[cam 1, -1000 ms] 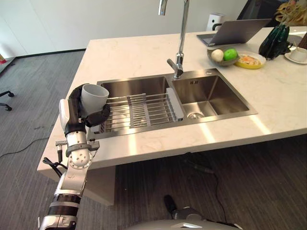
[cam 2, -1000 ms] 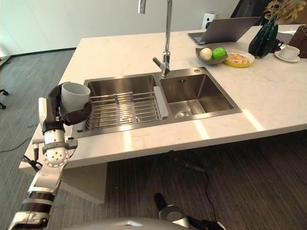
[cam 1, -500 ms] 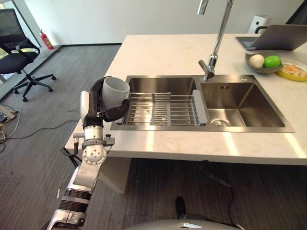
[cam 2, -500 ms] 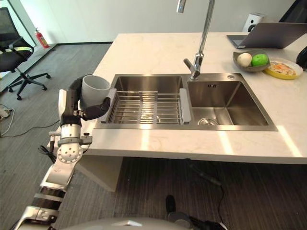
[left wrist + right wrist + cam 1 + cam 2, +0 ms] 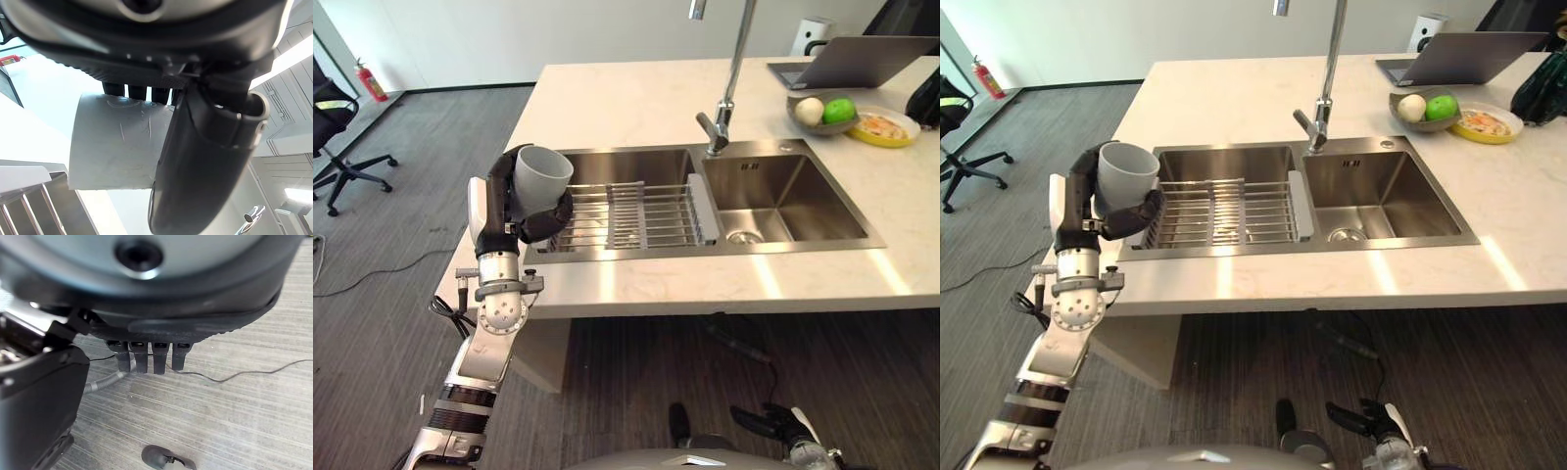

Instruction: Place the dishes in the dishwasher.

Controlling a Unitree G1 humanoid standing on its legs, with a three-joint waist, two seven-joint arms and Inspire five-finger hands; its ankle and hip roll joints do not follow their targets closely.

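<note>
Marble counter [image 5: 636,98] w/ steel sink [image 5: 783,201], grey plank floor — left robot hand [image 5: 499,211] curled round white cup [image 5: 540,176]; right robot hand [image 5: 146,352] fingers straight.

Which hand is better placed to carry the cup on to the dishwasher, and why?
Left. The left hand already grips the cup beside the sink; the right hand hangs low, holding nothing.

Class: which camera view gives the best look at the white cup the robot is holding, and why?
The left eye view: the white cup shows whole, rim up, gripped by the left hand beside the sink. The right eye view shows nearly the same. The left wrist view shows its side wall close up behind the thumb. The right wrist view looks at the floor.
</note>
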